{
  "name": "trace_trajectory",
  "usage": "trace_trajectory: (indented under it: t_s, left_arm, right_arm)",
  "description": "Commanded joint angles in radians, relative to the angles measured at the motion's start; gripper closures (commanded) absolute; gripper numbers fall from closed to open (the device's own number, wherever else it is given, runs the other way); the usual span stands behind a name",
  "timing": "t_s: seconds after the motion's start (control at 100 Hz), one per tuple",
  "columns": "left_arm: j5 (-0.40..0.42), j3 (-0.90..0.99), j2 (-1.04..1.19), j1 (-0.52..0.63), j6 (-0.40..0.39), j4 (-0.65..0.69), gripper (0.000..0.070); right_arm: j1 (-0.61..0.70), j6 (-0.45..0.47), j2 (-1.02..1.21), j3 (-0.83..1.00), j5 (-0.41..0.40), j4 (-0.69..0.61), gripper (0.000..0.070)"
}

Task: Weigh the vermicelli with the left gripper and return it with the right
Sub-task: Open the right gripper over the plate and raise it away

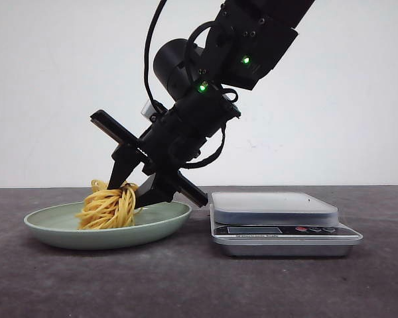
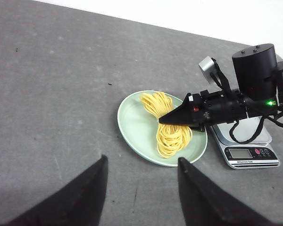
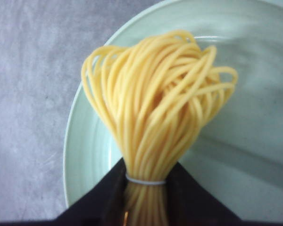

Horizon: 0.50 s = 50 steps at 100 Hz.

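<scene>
The vermicelli point(image 1: 109, 207), a yellow bundle tied with a thin white band, stands in the pale green plate point(image 1: 166, 222) with its lower end on or just above the plate floor. My right gripper point(image 1: 136, 192) is shut on it at the band, and the right wrist view shows the strands point(image 3: 155, 108) clamped between the black fingers point(image 3: 99, 197) over the plate point(image 3: 85, 150). My left gripper point(image 2: 141, 159) is open and empty above the bare table, well short of the plate point(image 2: 137, 127), the vermicelli point(image 2: 170, 127) and the right gripper point(image 2: 162, 120). The left arm does not show in the front view.
A silver digital kitchen scale point(image 1: 275, 205) stands just right of the plate with nothing on its platform; the left wrist view shows it point(image 2: 250, 153) partly behind the right arm. The table is dark grey, with a white wall behind.
</scene>
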State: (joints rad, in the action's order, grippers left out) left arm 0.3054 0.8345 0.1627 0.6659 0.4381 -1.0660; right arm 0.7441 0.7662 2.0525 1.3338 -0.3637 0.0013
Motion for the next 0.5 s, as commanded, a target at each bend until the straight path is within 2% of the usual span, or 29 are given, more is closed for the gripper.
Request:
trace_trajectory:
  t_s: [0.0,0.03,0.09,0.32,0.43,0.49]
  left_arm:
    - [0.002,0.013,-0.001,0.007,0.000,0.010,0.0429]
    - [0.002,0.013,-0.001,0.007,0.000,0.010,0.0429]
    - [0.002,0.013,-0.001,0.007,0.000,0.010,0.0429]
    - [0.002,0.013,-0.001,0.007,0.000,0.011,0.0429]
    - [0.002,0.013,-0.001,0.007,0.001,0.011,0.0429]
    - [0.002,0.013,-0.001,0.006,0.000,0.012,0.0429]
  right_arm:
    - [0.011,-0.002,0.011,0.017,-0.003,0.023,0.0465]
    - [0.011,-0.008,0.008,0.017,-0.003,0.024,0.0361]
    - [0.008,-0.011,0.001,0.017,-0.002,0.026,0.0290]
    - [-0.017,-0.082,-0.089,0.018,0.010,0.022,0.0289]
    - [-0.047,-0.167,-0.194,0.018,0.053,-0.036,0.0290]
    - [-0.070,-0.244,-0.275,0.018,0.086,-0.097,0.0290]
